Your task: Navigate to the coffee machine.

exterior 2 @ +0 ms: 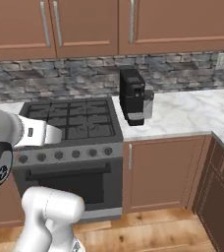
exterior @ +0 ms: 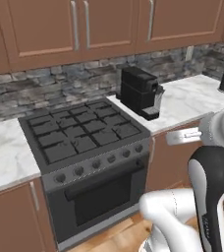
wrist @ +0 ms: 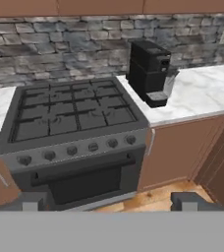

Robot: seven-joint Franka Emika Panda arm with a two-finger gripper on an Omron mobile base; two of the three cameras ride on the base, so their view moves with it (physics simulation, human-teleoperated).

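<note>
Coffee machine (exterior: 139, 92) on the marble counter (exterior: 192, 98)
It stands just beside the stove (exterior: 84, 130); gripper (wrist: 109, 203) fingers spread, grasping nothing.

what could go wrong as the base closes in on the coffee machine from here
1. The stove stands right beside the coffee machine, and the machine sits right of centre in the hand view; if the base drives straight on, it would likely end up facing the stove.
2. The arm is folded in front of the base, with the oven door just ahead; closing in too far could bump it.
3. On the right, corner cabinets jut out and may catch the base when it shifts sideways.
</note>
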